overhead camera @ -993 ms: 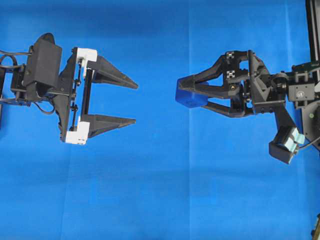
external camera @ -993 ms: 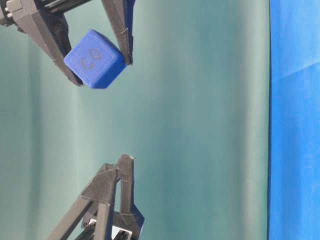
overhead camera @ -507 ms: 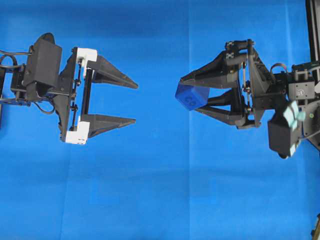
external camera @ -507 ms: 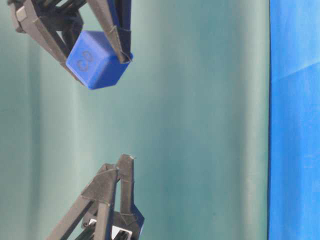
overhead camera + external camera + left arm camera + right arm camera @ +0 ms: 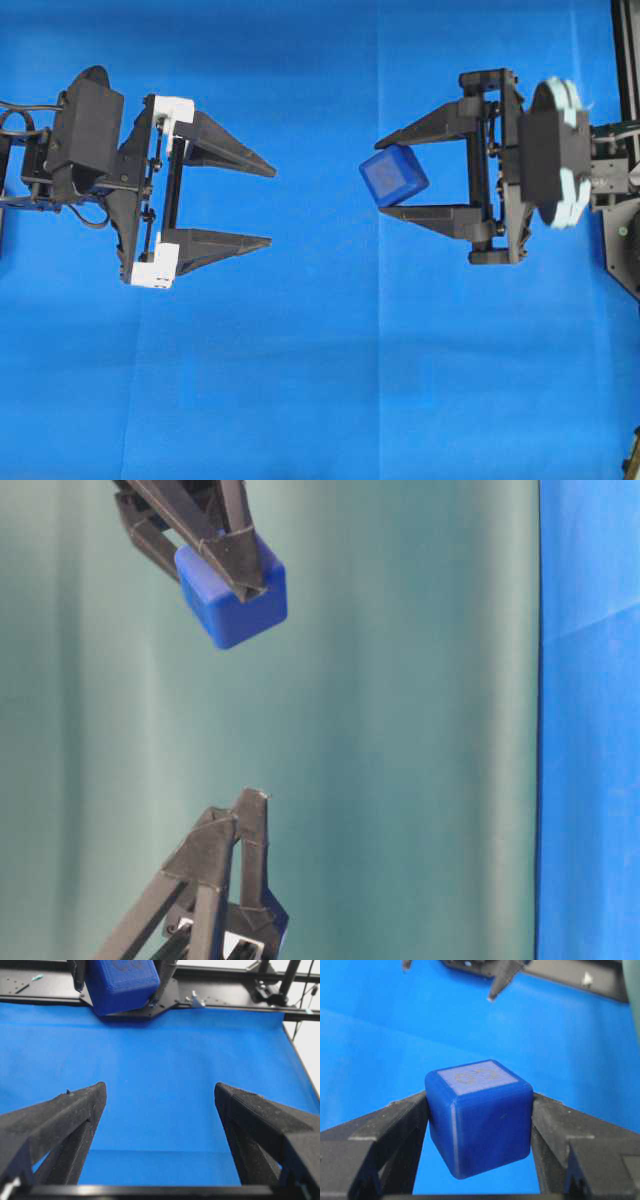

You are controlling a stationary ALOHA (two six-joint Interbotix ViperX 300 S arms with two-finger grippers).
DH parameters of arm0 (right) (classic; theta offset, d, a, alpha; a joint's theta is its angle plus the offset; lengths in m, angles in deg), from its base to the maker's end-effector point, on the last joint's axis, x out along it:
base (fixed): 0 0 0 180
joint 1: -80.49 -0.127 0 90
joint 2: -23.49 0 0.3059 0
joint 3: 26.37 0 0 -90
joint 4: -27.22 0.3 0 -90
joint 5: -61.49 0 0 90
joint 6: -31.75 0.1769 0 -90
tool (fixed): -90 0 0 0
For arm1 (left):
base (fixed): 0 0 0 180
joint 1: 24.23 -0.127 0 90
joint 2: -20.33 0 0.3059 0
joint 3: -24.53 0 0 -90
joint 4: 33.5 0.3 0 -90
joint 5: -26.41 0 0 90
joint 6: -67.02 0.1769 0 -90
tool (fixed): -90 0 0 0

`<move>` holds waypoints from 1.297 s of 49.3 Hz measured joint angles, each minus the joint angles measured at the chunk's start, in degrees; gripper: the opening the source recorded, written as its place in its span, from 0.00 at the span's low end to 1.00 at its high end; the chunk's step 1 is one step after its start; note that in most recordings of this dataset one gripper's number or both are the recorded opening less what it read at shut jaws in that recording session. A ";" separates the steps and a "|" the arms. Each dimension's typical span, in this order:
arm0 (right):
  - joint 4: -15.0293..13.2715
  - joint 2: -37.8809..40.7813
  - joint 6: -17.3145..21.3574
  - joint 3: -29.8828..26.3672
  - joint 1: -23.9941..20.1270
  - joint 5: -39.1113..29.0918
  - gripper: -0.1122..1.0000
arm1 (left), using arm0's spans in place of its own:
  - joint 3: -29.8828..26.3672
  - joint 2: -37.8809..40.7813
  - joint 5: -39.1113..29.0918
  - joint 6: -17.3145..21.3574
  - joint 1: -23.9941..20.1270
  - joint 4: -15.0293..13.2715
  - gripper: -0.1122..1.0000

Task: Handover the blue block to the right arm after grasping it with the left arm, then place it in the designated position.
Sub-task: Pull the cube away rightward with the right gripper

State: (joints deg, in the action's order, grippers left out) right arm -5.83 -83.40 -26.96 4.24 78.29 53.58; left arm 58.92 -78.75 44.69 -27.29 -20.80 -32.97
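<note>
With the handover evidently complete, the blue block [image 5: 394, 175] sits pinched between the fingertips of the right claw [image 5: 398, 172], held in the air above the blue cloth [image 5: 300, 380] on the right side of the scene. The left claw [image 5: 272, 204] hangs well apart on the left, its fingers spread wide and holding nothing, which leaves the right arm free to carry the block. No marked target is visible, so the placement spot cannot be judged.
</note>
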 measured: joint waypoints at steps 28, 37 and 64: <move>0.00 -0.79 1.23 0.09 0.00 -0.18 0.56 | 0.00 0.00 0.00 0.00 0.00 0.09 0.94; 0.09 -0.79 1.23 0.09 0.00 -0.18 0.56 | 0.00 0.00 0.00 0.09 0.00 0.00 0.93; 0.09 -0.79 1.23 0.09 -0.09 -0.26 0.56 | 0.00 -0.09 0.00 0.00 0.00 0.09 0.93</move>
State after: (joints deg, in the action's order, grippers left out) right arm -5.74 -84.20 -25.73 4.33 78.20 53.32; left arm 58.92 -78.83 44.69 -27.29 -20.80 -32.89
